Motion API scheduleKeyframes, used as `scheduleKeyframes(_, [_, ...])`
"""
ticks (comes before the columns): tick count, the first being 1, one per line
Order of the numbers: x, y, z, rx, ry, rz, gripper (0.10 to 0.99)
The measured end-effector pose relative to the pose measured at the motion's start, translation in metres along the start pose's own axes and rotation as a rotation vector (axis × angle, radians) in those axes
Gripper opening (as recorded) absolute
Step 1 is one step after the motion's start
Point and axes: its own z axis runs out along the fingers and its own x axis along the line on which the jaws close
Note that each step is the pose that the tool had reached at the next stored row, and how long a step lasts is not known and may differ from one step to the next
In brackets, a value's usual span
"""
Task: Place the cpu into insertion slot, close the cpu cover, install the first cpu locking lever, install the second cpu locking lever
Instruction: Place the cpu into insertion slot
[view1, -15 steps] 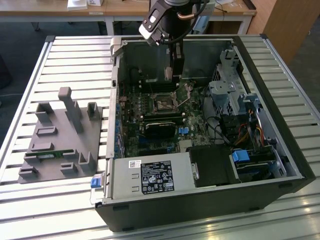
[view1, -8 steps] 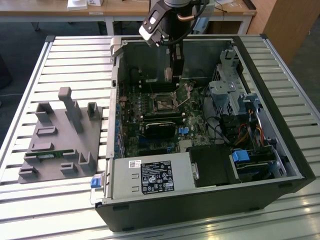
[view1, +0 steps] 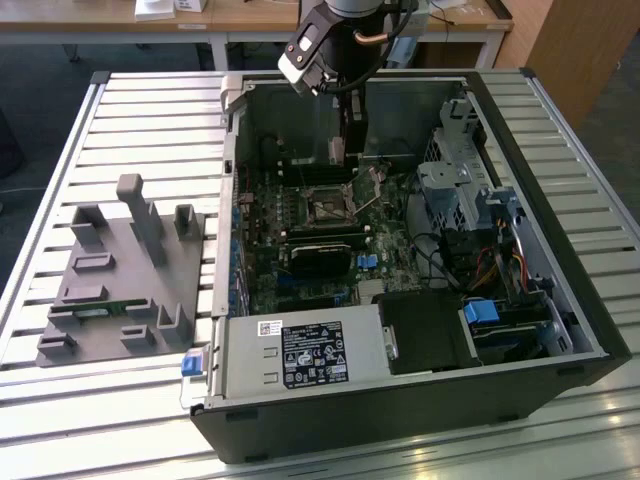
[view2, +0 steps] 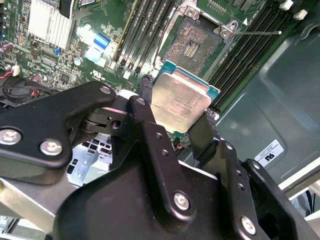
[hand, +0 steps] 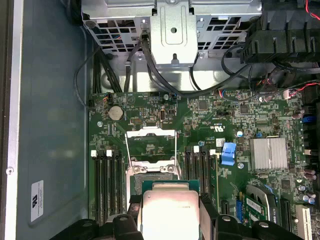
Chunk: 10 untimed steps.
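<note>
Step in hand: placing the cpu; the later steps are not begun. The gripper hangs inside the open computer case, which lies on the slatted worktop. Its two black fingers pinch the cpu by opposite edges, with the dull silver top facing the wrist cameras in both wrist views. The cpu is clear of the board and touches nothing but the fingers. In the second wrist view, the insertion slot lies just beyond the chip with its dark contact field fully exposed. In the first wrist view, the chip's far edge overlaps the near rim of the slot, so the part appears near the socket but not yet centred over it. The height above the socket cannot be told. The cpu cover is swung open on the far side of the socket and does not obstruct it. One thin locking lever stands out to the side, released. Judgement: seating calls for bringing the chip squarely over the socket, edges parallel to the rim and corner markings matched. It then calls for a level descent without side load, since a tilted or offset chip could damage the contacts. In the second wrist view the chip sits at an angle to the socket outline, though that may be the camera's slant.
</note>
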Motion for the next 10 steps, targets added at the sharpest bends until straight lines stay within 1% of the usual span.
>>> scheduleKeyframes(10, [-0.0001,-0.0003,0.0031,0.0,0.0,0.0,0.537])
